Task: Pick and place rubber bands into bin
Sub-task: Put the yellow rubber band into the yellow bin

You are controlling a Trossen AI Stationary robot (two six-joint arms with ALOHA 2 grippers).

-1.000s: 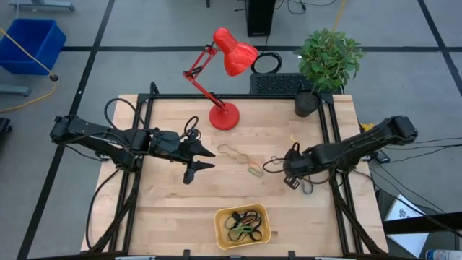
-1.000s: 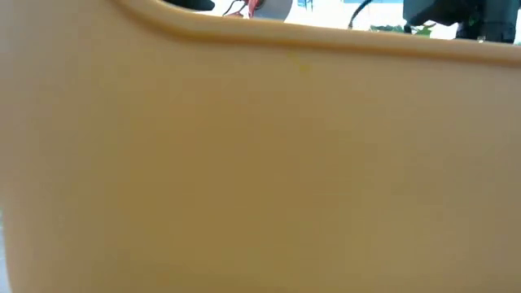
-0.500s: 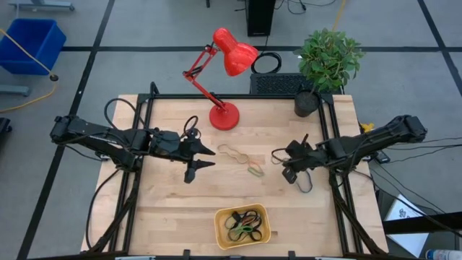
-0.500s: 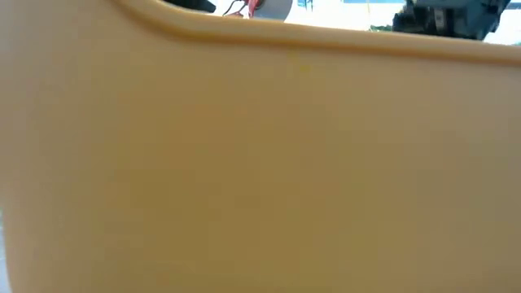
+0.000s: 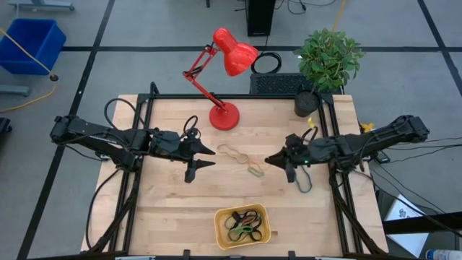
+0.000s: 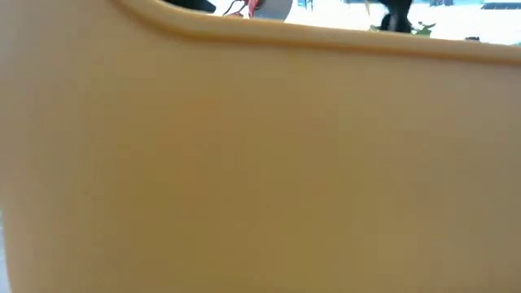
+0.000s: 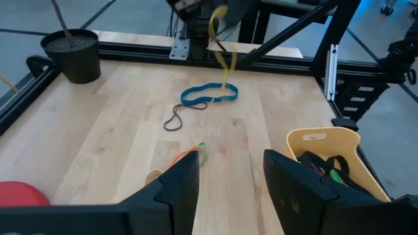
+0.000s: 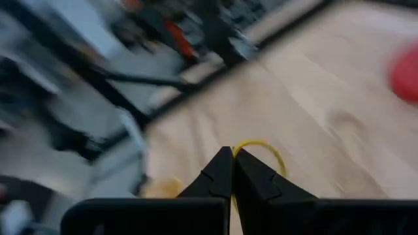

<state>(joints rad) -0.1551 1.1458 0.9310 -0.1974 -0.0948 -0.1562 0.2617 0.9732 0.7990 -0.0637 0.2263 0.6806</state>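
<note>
My right gripper (image 5: 268, 160) is raised over the table's middle right and is shut on a yellow rubber band (image 8: 264, 145). The band also shows in the left wrist view (image 7: 226, 60), hanging under that gripper. My left gripper (image 5: 204, 159) waits open at the middle left, touching nothing. Tan bands (image 5: 232, 152) and an orange and green pair (image 5: 255, 171) lie flat on the table between the grippers. A blue band (image 7: 209, 94) and a dark band (image 7: 174, 118) lie farther right. The yellow-orange bin (image 5: 219, 230) stands at the near edge and holds several bands. My right gripper pinches the yellow band between its two shut fingertips, at one spot on the loop (image 8: 239, 149). The rest of the loop stands out beyond the tips. In the left wrist view the band hangs slack below the gripper, clear of the table.
A red desk lamp (image 5: 225, 114) stands at the table's far middle and a potted plant (image 5: 326, 61) at the far right corner. Black frame rails run along both sides. The bin's wall (image 6: 260, 163) fills the low view. Bare wood lies between the grippers and the bin.
My right gripper has risen from the table near the dark band, turned from pointing down to pointing toward the table's left, and moved a little leftward. The yellow band now hangs clear of the table.
</note>
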